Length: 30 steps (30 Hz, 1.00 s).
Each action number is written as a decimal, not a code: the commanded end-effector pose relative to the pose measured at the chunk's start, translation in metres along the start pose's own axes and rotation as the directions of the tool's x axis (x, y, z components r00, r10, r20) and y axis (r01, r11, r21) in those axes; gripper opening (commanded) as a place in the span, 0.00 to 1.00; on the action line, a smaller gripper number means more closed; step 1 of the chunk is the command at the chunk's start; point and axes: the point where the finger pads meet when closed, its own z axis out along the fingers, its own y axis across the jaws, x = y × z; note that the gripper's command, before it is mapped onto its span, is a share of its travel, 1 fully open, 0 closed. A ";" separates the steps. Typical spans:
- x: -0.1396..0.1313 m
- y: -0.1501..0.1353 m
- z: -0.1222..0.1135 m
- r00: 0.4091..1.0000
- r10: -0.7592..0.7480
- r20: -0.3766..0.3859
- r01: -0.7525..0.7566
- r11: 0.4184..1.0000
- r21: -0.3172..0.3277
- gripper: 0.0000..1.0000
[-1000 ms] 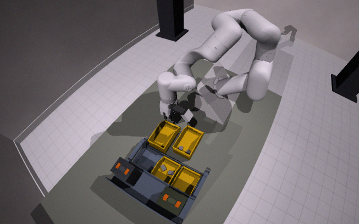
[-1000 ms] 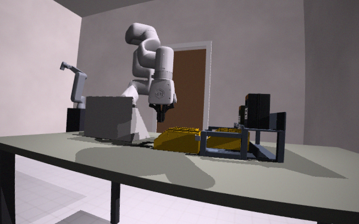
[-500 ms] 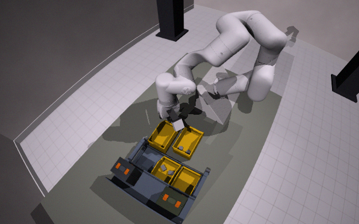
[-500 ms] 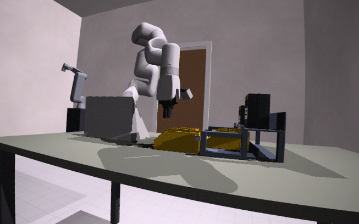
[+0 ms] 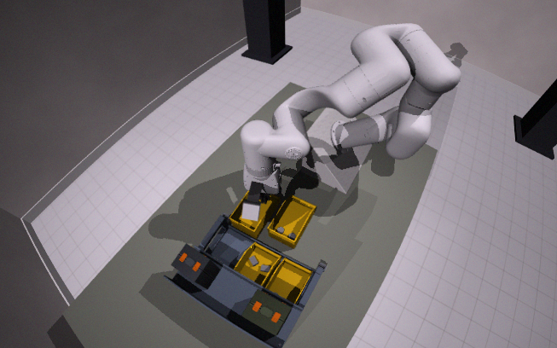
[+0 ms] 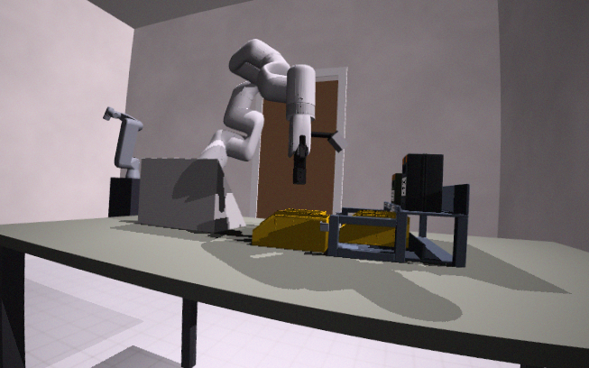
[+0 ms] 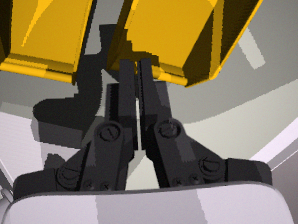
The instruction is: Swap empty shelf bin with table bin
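Two yellow open bins stand side by side on the table in front of the shelf. The left one (image 5: 251, 214) is empty. The right one (image 5: 292, 221) holds small grey parts. My gripper (image 5: 257, 197) (image 6: 299, 179) hangs well above them, fingers shut with nothing between them. In the wrist view the shut fingers point down over the near end of the empty bin (image 7: 200, 16). The grey shelf (image 5: 246, 276) has a vacant place at its left (image 5: 223, 246).
Two more yellow bins sit in the shelf: one with parts (image 5: 257, 261), one beside it (image 5: 288, 280). Black cases with orange latches (image 5: 191, 264) (image 5: 266, 311) stand on the shelf's top board. A grey block (image 6: 179, 201) stands on the table behind the bins.
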 end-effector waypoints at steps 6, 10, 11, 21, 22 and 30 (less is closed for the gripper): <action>0.007 -0.001 -0.004 0.942 0.333 0.035 -0.333 0.943 -0.005 0.26; 0.007 -0.001 -0.004 0.942 0.333 0.035 -0.333 0.943 -0.005 0.26; 0.007 -0.001 -0.004 0.942 0.333 0.035 -0.333 0.943 -0.005 0.26; 0.007 -0.001 -0.004 0.942 0.333 0.035 -0.333 0.943 -0.005 0.26; 0.007 -0.001 -0.004 0.942 0.333 0.035 -0.333 0.943 -0.005 0.26; 0.007 -0.001 -0.004 0.942 0.333 0.035 -0.333 0.943 -0.005 0.26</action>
